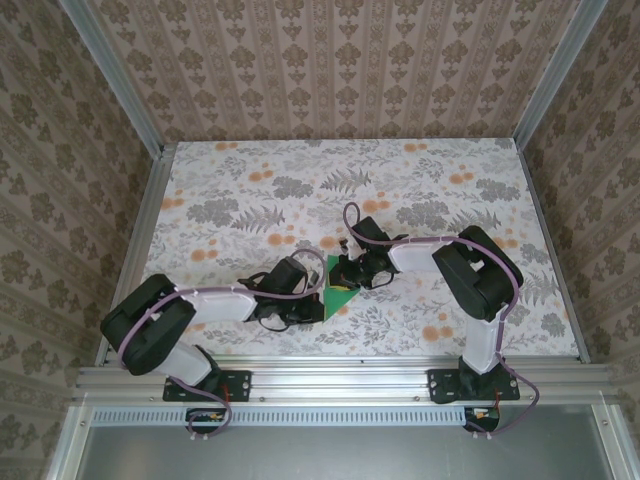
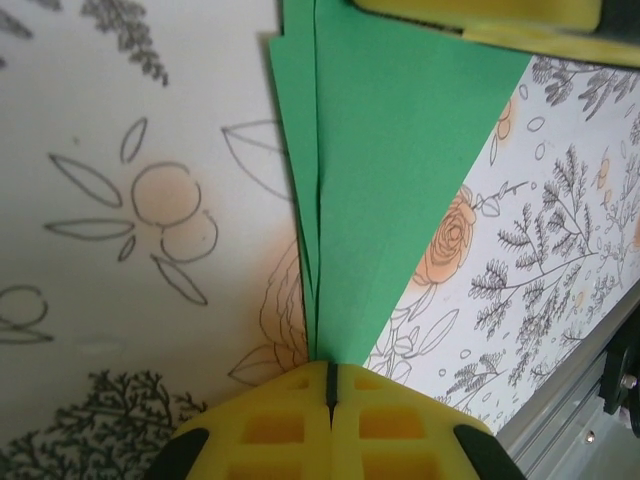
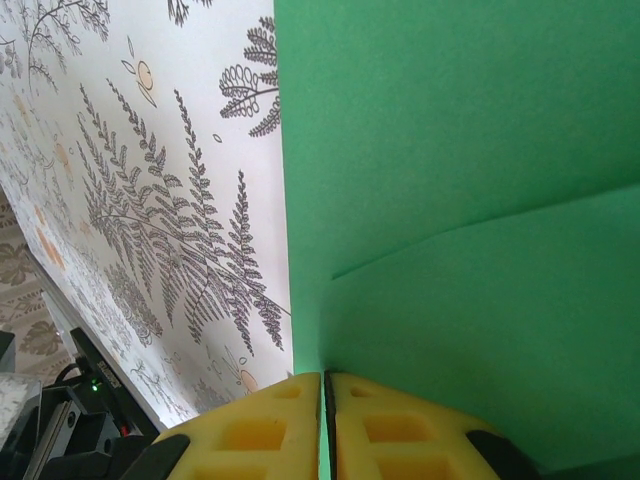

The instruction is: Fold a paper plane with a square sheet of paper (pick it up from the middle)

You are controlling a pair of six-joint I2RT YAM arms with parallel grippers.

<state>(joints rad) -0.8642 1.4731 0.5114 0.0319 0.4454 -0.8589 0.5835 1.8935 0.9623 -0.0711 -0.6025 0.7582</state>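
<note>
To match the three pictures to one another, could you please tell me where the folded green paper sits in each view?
Top external: the folded green paper lies low in the centre, between the two wrists.
Left wrist: the paper narrows from the top edge down to the left fingers.
Right wrist: the paper covers the right half, above the right fingers.
Shared landmark: the floral tabletop beneath it.
</note>
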